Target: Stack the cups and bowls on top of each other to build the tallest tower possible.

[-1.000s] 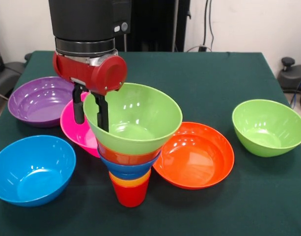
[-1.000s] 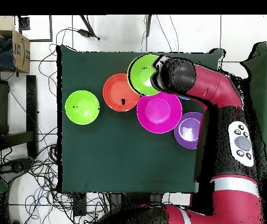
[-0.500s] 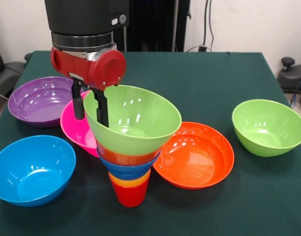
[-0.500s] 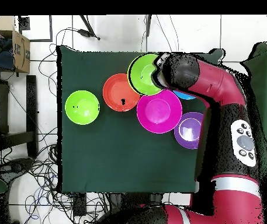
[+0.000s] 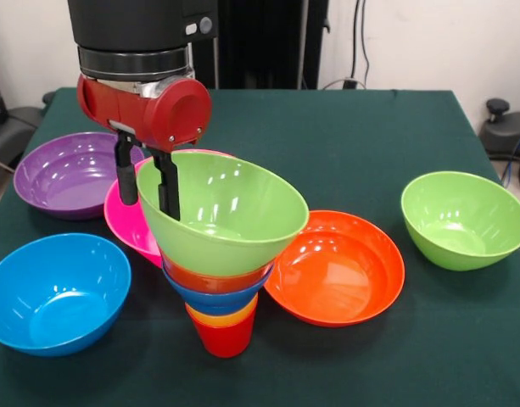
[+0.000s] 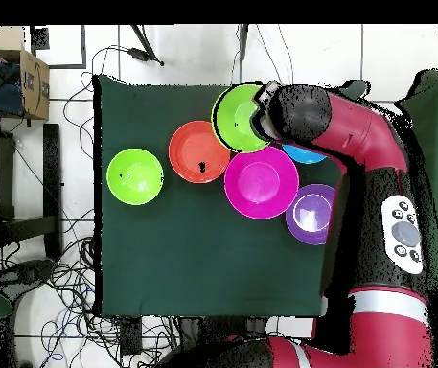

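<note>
The tower (image 5: 221, 288) stands near the table's front: red cup (image 5: 225, 337) lowest, then orange cup (image 5: 224, 315), small blue bowl (image 5: 210, 298), small orange-red bowl (image 5: 210, 276), and a lime green bowl (image 5: 234, 208) on top, tilted. My gripper (image 5: 146, 206) straddles that bowl's left rim, one finger (image 5: 124, 176) outside, one inside, open around the wall. In the overhead view the wrist (image 6: 285, 110) covers the gripper beside the green bowl (image 6: 235, 117).
Loose bowls ring the tower: purple (image 5: 69, 174), pink (image 5: 124, 222) behind the gripper, light blue (image 5: 56, 292), large orange-red (image 5: 340, 267), second lime green (image 5: 463, 219). The green table (image 5: 370, 127) stretches behind them.
My gripper has risen slightly and shifted left in the front view. The top green bowl has followed it and tilts more; the tower leans a little left.
</note>
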`<move>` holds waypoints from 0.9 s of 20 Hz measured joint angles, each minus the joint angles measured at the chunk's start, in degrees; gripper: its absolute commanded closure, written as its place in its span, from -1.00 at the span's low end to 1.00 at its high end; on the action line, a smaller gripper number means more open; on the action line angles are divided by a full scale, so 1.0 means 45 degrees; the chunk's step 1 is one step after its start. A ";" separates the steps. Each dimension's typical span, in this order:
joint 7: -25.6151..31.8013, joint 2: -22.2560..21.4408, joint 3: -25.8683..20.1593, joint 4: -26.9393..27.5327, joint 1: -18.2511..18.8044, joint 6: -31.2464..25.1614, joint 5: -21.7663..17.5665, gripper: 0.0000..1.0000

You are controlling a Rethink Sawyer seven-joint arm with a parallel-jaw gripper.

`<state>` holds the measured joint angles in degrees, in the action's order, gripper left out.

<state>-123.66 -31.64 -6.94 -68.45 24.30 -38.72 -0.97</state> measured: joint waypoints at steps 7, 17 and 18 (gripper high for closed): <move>0.0000 -0.0001 0.0022 0.0017 -0.0024 -0.0238 0.0037 -1.00; 0.0000 0.0000 0.0062 0.0030 -0.0141 -0.0674 0.0269 -1.00; 0.0000 0.0000 0.0079 0.0030 -0.0162 -0.0674 0.0308 -1.00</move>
<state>-123.66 -31.64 -6.58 -68.32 23.57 -41.76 0.42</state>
